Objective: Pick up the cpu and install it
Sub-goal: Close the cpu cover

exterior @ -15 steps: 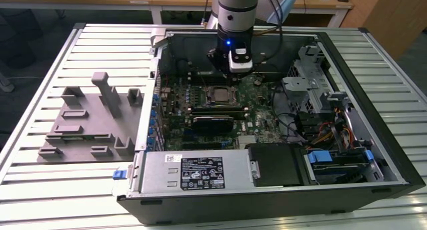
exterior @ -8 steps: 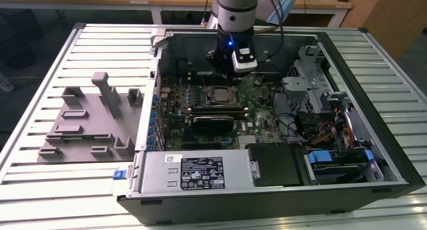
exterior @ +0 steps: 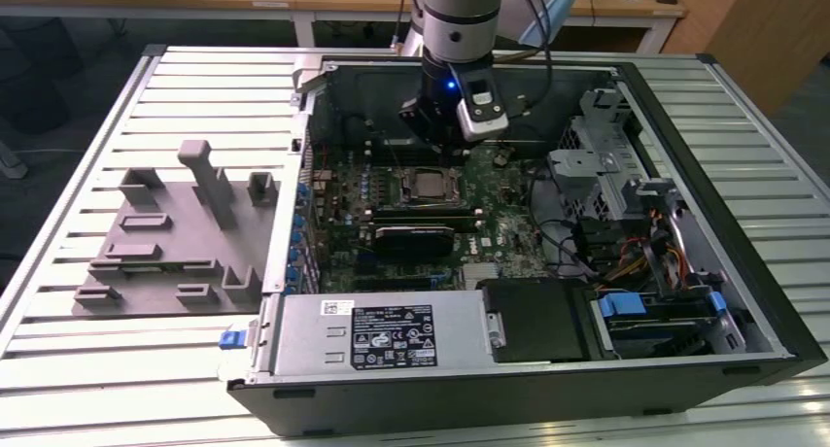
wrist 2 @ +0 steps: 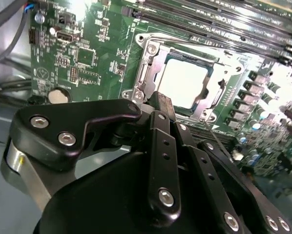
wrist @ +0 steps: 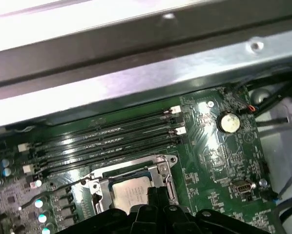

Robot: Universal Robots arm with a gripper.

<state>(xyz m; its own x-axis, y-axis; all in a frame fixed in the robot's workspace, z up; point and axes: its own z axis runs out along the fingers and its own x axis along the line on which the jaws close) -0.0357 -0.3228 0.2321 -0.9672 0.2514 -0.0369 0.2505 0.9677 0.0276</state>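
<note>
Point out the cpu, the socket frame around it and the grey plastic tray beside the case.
cpu [wrist 2: 182,83]: second wrist view, middle of its bright metal top plate.
socket frame [wrist 2: 147,69]: second wrist view, the metal side bar beside the cpu.
grey plastic tray [exterior: 175,231]: exterior view, flat base between its posts.

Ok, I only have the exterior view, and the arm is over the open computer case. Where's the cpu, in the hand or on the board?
Observer: On the board. In the second wrist view the cpu lies flat inside the socket frame, silvery top up.
Operator: Is the hand gripping anything?
Observer: No. The same view shows the hand with its fingertips pressed together and nothing between them.
Operator: What is it lined up with?
Observer: The socket. In the first wrist view its tips cover one edge of the cpu, with the memory slots beyond.
</note>
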